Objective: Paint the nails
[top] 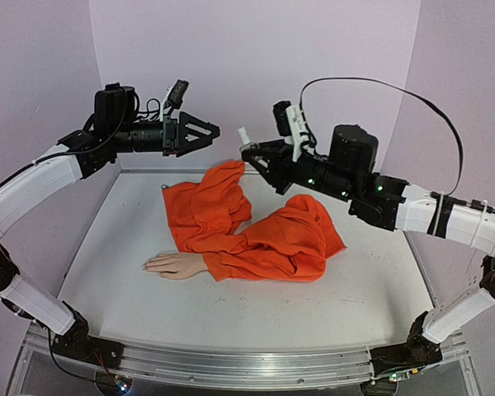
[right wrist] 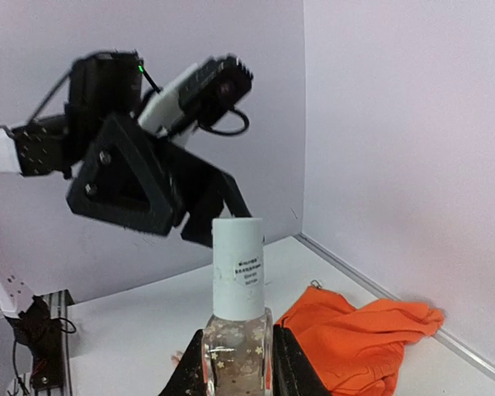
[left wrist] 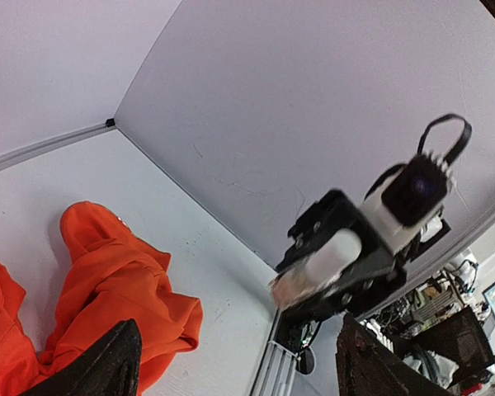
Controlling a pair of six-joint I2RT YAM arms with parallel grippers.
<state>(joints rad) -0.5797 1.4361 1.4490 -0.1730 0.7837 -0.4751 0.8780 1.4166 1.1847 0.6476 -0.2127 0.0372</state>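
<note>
The pale mannequin hand (top: 172,265) lies flat on the table, fingers pointing left, and its orange sleeve (top: 256,235) is bunched up behind it. The nails (top: 148,265) are too small to make out. My right gripper (top: 246,150) is raised above the sleeve. In the right wrist view (right wrist: 237,367) it is shut on a small clear glass bottle (right wrist: 235,351) with a white cap (right wrist: 237,264). My left gripper (top: 212,132) is open and empty. It is held high, facing the bottle's cap from the left, a short gap away. In the left wrist view the bottle (left wrist: 318,266) shows ahead of the open fingers (left wrist: 107,363).
White table (top: 256,318) with purple walls at the back and sides. The orange garment covers the table's middle and back. A metal rail (top: 231,363) runs along the near edge by the arm bases.
</note>
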